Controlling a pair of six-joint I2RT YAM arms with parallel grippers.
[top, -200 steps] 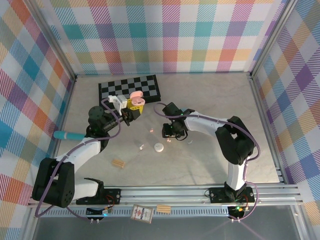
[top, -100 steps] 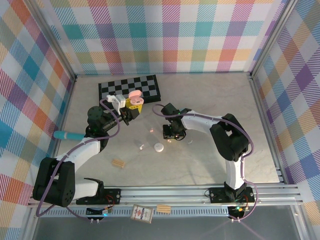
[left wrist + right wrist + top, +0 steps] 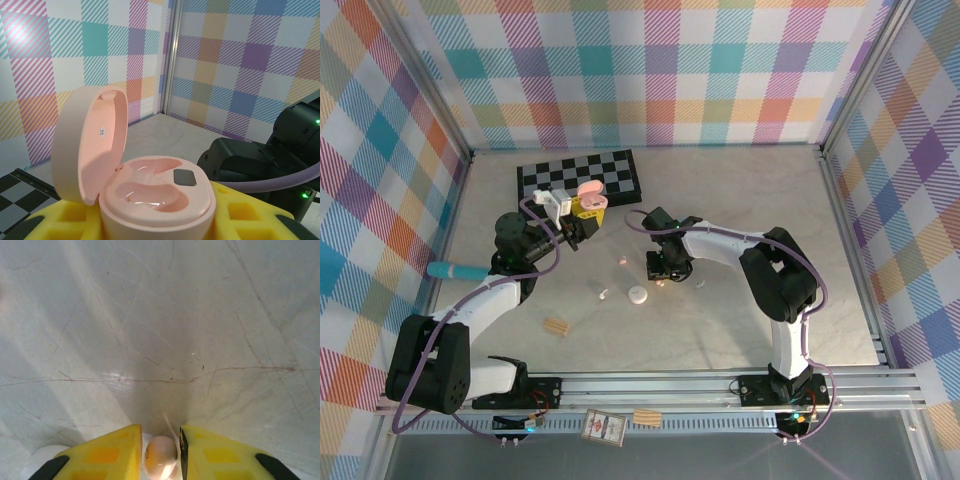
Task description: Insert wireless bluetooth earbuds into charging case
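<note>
Right gripper [image 3: 160,430] is down at the marble table [image 3: 150,340], its yellow fingers still part open around a pale pink earbud [image 3: 160,456]. The bud sits squarely between the fingers, low in the wrist view. Left gripper [image 3: 584,208] clamps the pink charging case [image 3: 155,197], lid hinged open. In the top view the case is well apart from the bud, to its left and farther back.

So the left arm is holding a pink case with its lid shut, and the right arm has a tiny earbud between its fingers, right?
Not quite: the lid of the pink case stands open, as the left wrist view shows. Otherwise yes: the left gripper holds it and the right gripper has the earbud between its fingers.
</note>
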